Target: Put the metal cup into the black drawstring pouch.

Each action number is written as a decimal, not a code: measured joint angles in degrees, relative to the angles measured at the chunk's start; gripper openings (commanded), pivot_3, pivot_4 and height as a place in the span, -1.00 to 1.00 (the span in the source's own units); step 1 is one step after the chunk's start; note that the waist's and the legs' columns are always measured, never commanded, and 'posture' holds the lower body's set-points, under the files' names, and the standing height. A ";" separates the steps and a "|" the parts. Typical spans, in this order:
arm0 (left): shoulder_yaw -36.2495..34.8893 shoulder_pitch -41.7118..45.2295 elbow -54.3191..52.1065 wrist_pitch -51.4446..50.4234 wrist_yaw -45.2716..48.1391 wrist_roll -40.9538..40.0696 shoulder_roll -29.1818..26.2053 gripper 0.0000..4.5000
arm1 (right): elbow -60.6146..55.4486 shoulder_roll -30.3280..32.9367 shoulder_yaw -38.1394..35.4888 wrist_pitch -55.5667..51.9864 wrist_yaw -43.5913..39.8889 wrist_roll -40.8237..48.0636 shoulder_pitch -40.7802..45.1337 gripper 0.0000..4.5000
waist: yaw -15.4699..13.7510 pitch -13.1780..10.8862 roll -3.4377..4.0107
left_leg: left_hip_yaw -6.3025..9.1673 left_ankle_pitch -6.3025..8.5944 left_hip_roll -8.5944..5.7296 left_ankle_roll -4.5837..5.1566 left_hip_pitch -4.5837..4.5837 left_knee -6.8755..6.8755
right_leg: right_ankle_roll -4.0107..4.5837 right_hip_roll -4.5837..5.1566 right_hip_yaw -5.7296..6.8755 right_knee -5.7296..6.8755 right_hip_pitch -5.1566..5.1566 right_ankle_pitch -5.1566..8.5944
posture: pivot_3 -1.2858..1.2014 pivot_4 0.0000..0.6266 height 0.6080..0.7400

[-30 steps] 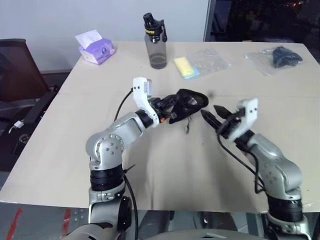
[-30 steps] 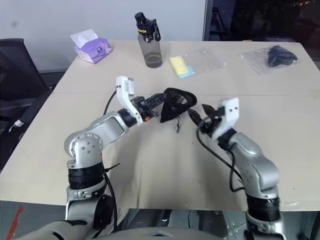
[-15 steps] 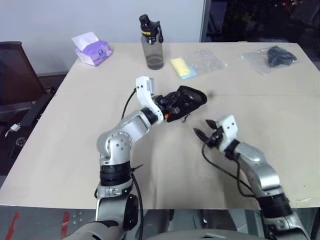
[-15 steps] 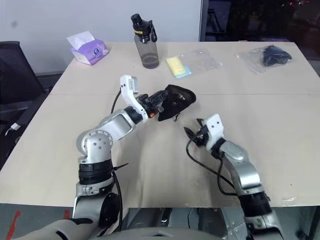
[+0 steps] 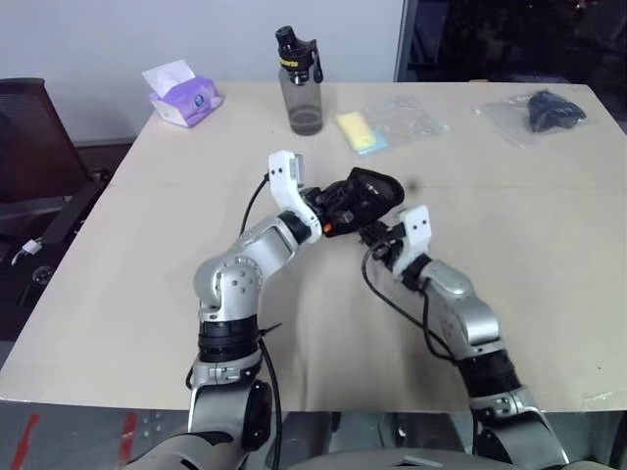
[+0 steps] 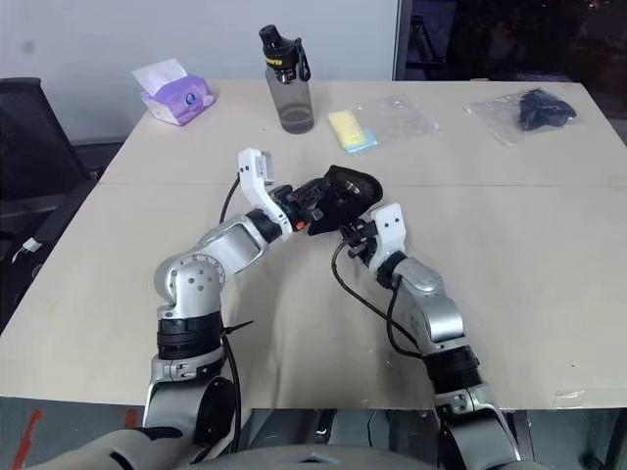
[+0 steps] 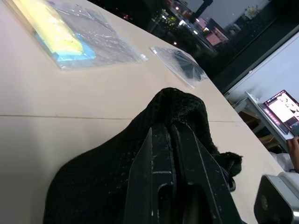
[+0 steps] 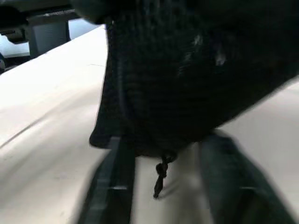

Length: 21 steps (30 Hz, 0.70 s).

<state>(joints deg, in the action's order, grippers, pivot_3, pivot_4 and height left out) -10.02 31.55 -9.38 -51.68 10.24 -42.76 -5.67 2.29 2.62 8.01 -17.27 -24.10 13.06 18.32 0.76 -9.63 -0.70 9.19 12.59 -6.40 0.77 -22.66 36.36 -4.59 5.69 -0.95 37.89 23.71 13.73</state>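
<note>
Presently: pouch held for bagging.
Left claw (image 5: 331,210) clenched on black drawstring pouch (image 5: 369,193), raised off counter (image 5: 118,255); right claw (image 5: 381,239) beneath it, fingers spread astride its cord, presumably to grip it.

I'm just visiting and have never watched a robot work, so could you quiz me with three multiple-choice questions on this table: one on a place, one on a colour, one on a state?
1. Where does the water bottle stand?
A. at the table's far edge
B. on the near edge by the robot
C. on the chair

2. What colour is the tissue pack?
A. red
B. purple
C. green

3. How is the black drawstring pouch right now?
A. lying flat on the table
B. held up by the left gripper
C. hanging from the bottle

Answers: 1 A, it stands far back near the wall. 2 B, its wrapper is purple. 3 B, the left wrist view shows shut fingers pinching the fabric.
</note>
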 measured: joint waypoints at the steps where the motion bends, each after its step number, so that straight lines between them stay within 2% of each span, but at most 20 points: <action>1: -0.01 0.02 0.07 0.00 -0.03 -0.01 0.03 -1.00 | -0.56 0.35 -0.02 -0.26 0.02 0.01 -0.48 -0.97 | 0.01 0.00 0.00 | -0.01 0.00 0.00 0.00 0.00 0.00 | 0.00 0.00 -0.01 0.00 0.00 0.00 | 0.03 -0.52 1.00; 6: 0.41 0.09 0.13 0.12 0.06 0.12 0.27 -1.00 | -8.36 3.46 -2.43 -3.53 1.81 0.65 -1.33 -0.97 | 0.03 0.00 0.00 | 0.00 0.00 0.01 0.00 0.00 0.00 | 0.00 -0.01 0.00 0.01 0.00 0.00 | 0.03 -0.52 1.00; 8: 0.63 0.06 0.15 0.80 0.75 0.28 0.19 -1.00 | -12.65 9.59 -2.14 -4.91 1.44 -1.64 -1.26 -0.97 | -0.12 -0.01 0.01 | -0.02 0.00 -0.03 0.00 -0.04 0.01 | -0.01 0.02 0.01 0.00 0.00 0.00 | 0.03 -0.52 1.00; 9: -0.56 -0.04 0.15 0.98 1.31 -0.40 0.04 -0.88 | -14.62 14.06 -3.42 -5.05 1.25 -3.58 -0.49 -0.99 | -0.17 0.00 0.00 | -0.03 0.00 -0.06 0.01 -0.04 0.02 | -0.01 0.03 0.00 -0.04 -0.01 0.00 | 0.03 -0.52 1.00; 11: -1.56 -0.22 0.15 0.76 2.19 -1.56 -0.30 -0.59 | -16.08 17.99 -4.49 -4.86 0.89 -5.74 1.14 -1.00 | 0.07 -0.01 0.00 | -0.10 0.00 -0.04 0.01 -0.04 0.02 | -0.02 0.04 -0.02 -0.03 0.01 0.00 | 0.03 -0.52 1.00; 17: 4.65 -0.30 0.31 0.26 5.46 3.10 -6.67 0.71 | -17.83 29.53 -7.00 0.40 -0.64 -11.68 10.87 -1.00 | 0.13 -0.03 -0.03 | -0.13 0.00 0.14 0.00 -0.03 -0.01 | -0.02 -0.06 0.02 -0.04 0.01 0.00 | 0.03 -0.52 1.00; 19: 3.17 0.08 1.73 1.63 7.36 2.53 -6.99 0.71 | -17.73 29.84 -7.64 1.96 -0.46 -12.36 14.39 -1.00 | 0.22 -0.04 -0.04 | -0.22 0.00 0.19 0.00 -0.03 -0.01 | -0.02 -0.06 -0.04 -0.05 0.03 0.00 | 0.03 -0.52 1.00; 21: 1.30 2.06 3.62 5.11 9.36 2.59 -7.55 0.71 | -18.22 27.57 -8.75 1.48 0.66 -11.34 19.63 -1.00 | 0.00 -0.06 -0.12 | -0.15 0.00 0.25 0.00 -0.07 0.00 | -0.01 -0.09 0.02 -0.06 0.04 0.00 | 0.03 -0.52 1.00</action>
<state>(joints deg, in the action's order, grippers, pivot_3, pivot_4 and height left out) -8.72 33.62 -5.76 -46.57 19.61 -40.17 -13.22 -15.93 30.19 -0.74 -15.79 -23.44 1.72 37.96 0.76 -9.70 -0.82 9.04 12.59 -6.14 0.77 -22.72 36.35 -4.60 5.60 -0.93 37.82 23.75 13.72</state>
